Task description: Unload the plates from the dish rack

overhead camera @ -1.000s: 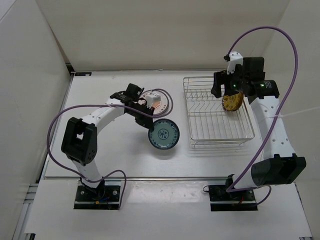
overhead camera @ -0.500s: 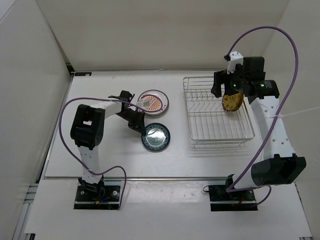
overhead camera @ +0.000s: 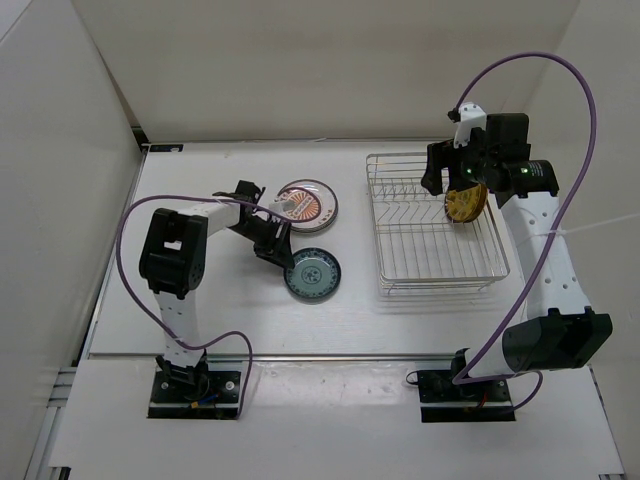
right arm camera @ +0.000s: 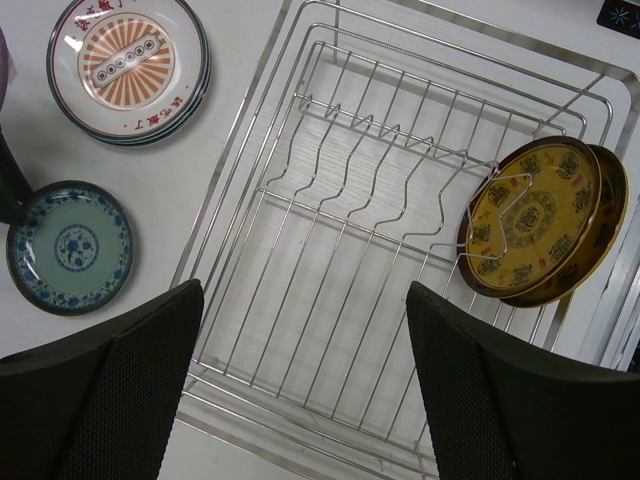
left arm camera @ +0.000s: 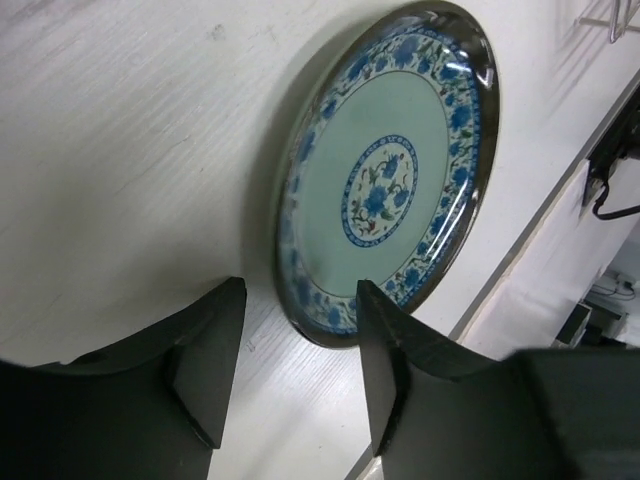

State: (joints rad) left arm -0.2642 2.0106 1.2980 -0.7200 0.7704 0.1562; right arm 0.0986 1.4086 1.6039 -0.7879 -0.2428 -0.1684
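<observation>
Over at the left of the worktop (overhead camera: 200, 310), my left jaws stand parted and grip nothing. The teal plate (left arm camera: 390, 180) lies flat on the surface with the rim on my side sitting in the gap between my fingers (left arm camera: 200, 350), and as far as the wrist view shows it is not pinched. I judge the step in hand to be getting clear of this plate. To do that well I should back straight off along the line of the rim, low and slow, so that neither finger catches the edge and drags or tips the plate, and only then lift. Just beyond it, on the far side, sits the orange-centred plates (overhead camera: 305, 205) stack, so my retreat should not swing that way. Further right, the dish rack (overhead camera: 430, 250) is nearly bare. The golden-yellow plates (right arm camera: 540, 220), apparently two with one behind the other, stand on edge against its right side, caught in the wire holder (right arm camera: 500, 190). Above the rack my right jaws hang spread wide, with nothing between them. For that pick I would come down over the upper rim with one finger to each face, keep off the wire, take the front plate alone, and draw it straight up before carrying it left.
</observation>
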